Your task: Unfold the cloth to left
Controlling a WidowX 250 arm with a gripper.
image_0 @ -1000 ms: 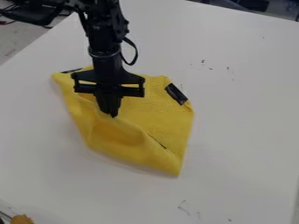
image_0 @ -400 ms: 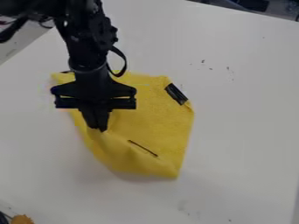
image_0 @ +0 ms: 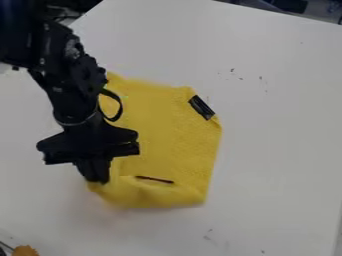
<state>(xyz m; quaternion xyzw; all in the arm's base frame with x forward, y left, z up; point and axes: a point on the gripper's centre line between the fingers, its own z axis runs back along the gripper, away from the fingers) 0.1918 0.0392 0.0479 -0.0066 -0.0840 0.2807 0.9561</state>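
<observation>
By the closed gripper [image_0: 96, 180], the yellow cloth [image_0: 163, 130] is gripped at its lower-left corner.
Near its lower edge, the cloth is creased beside a dark strip [image_0: 154, 179]; its upper-right corner is marked by a black patch [image_0: 202, 107]. On the right, it is separated from the edge of the white table [image_0: 277, 140] by a wide stretch of tabletop.

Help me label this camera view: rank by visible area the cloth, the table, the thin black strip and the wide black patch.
Largest to smallest:
Table
Yellow cloth
Wide black patch
Thin black strip
</observation>
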